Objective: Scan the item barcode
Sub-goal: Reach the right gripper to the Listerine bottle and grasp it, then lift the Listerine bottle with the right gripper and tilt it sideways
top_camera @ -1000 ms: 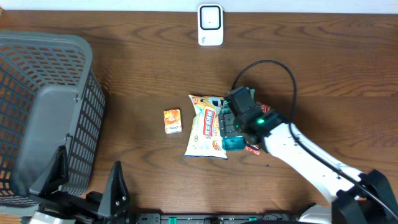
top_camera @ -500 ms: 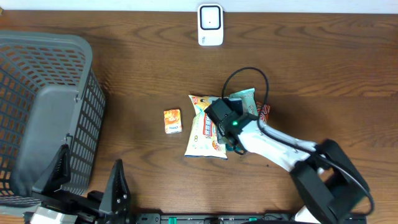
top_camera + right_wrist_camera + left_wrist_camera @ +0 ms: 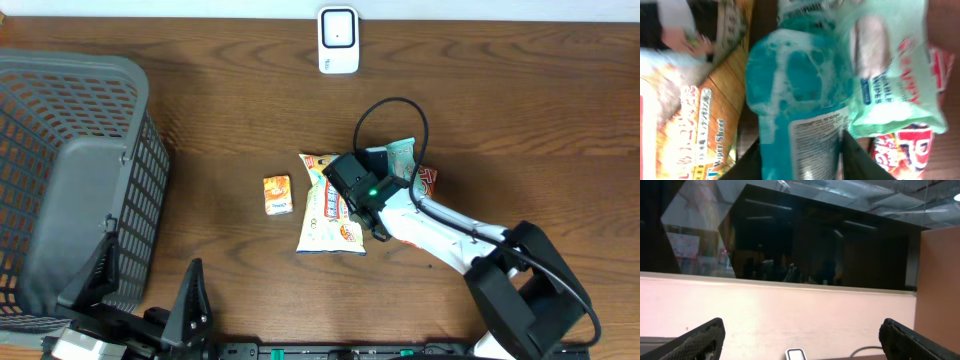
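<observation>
On the table (image 3: pixel 520 110), between snack bag (image 3: pixel 685 105) and wipes pack (image 3: pixel 890 75), lay one teal mouthwash bottle (image 3: pixel 800 95), rigid, smooth, probably slippery and fairly heavy, best held across its labelled body, where the right hand (image 3: pixel 802 145) was pinching it; left hand (image 3: pixel 802 327) was spread wide.

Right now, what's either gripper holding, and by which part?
Right gripper pinches the teal bottle across its labelled end, one finger on each side. Left gripper is open and empty.
</observation>
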Controlling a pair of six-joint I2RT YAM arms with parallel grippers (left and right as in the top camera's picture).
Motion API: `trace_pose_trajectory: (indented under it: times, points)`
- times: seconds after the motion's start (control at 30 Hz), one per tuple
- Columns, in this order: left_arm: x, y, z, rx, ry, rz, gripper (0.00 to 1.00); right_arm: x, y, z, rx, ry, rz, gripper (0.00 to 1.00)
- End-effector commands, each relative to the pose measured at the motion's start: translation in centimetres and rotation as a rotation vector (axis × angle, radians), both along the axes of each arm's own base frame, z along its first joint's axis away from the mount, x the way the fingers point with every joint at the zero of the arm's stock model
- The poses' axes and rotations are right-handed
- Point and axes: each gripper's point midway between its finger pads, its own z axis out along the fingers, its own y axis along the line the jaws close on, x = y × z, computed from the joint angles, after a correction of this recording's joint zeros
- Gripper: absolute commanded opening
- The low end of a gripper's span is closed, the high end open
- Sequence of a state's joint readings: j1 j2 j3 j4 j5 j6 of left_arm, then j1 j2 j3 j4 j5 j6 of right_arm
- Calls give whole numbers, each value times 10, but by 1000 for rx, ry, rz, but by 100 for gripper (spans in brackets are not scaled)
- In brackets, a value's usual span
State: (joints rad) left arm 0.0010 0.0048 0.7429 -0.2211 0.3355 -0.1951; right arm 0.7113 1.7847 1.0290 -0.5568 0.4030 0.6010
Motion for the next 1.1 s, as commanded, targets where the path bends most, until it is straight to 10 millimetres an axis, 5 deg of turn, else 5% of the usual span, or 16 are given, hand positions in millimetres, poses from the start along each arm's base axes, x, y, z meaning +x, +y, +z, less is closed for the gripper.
trace_pose_trajectory:
  times: [0.0,0.47,0.87,1.07]
  points:
    - [-2,-4,0,4,-2,-33,98,-33,4,-42,85,223,33,27]
    - [16,-7,-25,5,69,-49,98,-44,18,-27,508,470,78,12]
    - [72,-18,-125,22,320,-100,98,-35,3,-29,489,447,-23,8]
    - [85,-18,-158,-6,399,-107,98,-31,-4,-32,450,424,-37,9]
